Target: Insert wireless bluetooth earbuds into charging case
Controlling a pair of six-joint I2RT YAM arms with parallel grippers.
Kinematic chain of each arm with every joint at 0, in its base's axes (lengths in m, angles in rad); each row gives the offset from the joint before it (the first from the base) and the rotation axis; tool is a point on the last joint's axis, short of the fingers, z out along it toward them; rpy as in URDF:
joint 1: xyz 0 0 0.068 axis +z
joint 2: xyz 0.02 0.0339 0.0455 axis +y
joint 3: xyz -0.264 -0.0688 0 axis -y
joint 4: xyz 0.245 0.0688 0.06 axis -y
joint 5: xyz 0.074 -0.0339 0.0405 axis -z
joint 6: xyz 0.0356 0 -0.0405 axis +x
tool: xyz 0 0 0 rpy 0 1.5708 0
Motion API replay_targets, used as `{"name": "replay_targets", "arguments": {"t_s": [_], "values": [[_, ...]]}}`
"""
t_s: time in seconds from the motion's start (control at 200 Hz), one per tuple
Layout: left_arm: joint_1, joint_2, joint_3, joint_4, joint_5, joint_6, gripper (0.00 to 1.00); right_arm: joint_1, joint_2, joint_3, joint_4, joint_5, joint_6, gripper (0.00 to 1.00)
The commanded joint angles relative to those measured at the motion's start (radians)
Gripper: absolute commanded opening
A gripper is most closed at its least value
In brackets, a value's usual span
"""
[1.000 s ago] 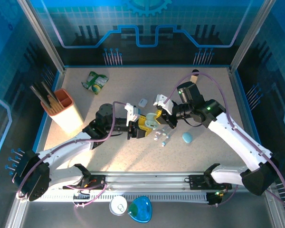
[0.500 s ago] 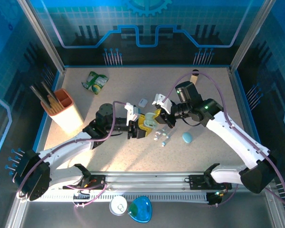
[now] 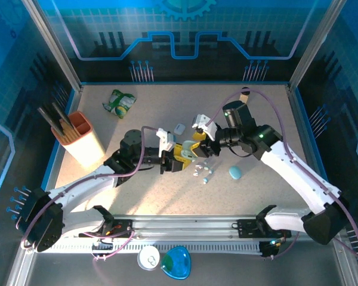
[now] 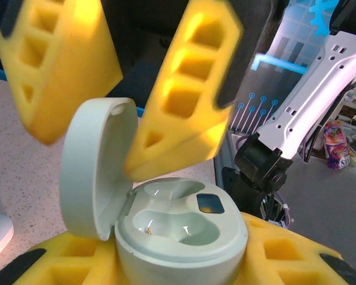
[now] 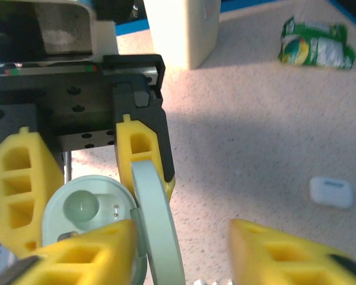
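My left gripper point(image 3: 180, 157) is shut on the charging case point(image 4: 184, 234), a round pale green case held between its yellow fingers point(image 4: 285, 255). The lid point(image 4: 98, 172) stands open and upright, and both wells inside hold nothing. My right gripper point(image 5: 184, 252) is open. The lid point(image 5: 157, 228) shows edge-on between its fingers, close against the left one point(image 5: 86, 255). From above, the right gripper point(image 3: 201, 143) hangs just over the case point(image 3: 190, 150). The earbuds point(image 3: 201, 173), tiny white and teal bits, lie on the table just in front of the grippers.
A teal pebble-shaped case point(image 3: 235, 172) lies right of the earbuds. A small white case point(image 3: 179, 128) sits behind the grippers. A green snack bag point(image 3: 119, 102) lies at the back left. An orange-topped holder point(image 3: 77, 138) stands at the left.
My right gripper's fingers have spread apart from shut to open beside the case lid, and the gripper has shifted slightly. The left arm still holds the case in the same place.
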Motion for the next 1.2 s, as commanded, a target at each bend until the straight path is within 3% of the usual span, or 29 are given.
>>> {"name": "replay_targets", "arguments": {"t_s": [0.0, 0.13, 0.305, 0.41, 0.57, 0.93, 1.196], "values": [[0.002, 0.011, 0.015, 0.037, -0.004, 0.008, 0.36, -0.034, -0.078, -0.038, 0.106, -0.068, 0.036, 0.58], [0.001, 0.007, 0.018, 0.051, -0.030, -0.001, 0.36, -0.105, -0.166, -0.118, 0.232, -0.137, 0.128, 0.68], [0.001, 0.005, -0.003, 0.141, -0.109, -0.059, 0.36, -0.257, -0.284, -0.251, 0.413, -0.171, 0.344, 0.69], [0.000, 0.016, -0.024, 0.231, -0.177, -0.081, 0.36, -0.336, -0.327, -0.325, 0.477, -0.112, 0.492, 0.68], [0.001, 0.042, -0.058, 0.374, -0.256, -0.054, 0.35, -0.403, -0.337, -0.399, 0.432, 0.011, 0.626, 0.66], [0.006, 0.103, -0.101, 0.558, -0.287, -0.005, 0.36, -0.394, -0.168, -0.481, 0.255, 0.066, 0.755, 0.66], [0.043, 0.148, -0.126, 0.662, -0.276, -0.038, 0.36, -0.270, 0.004, -0.487, 0.263, 0.151, 0.785, 0.63]]}}
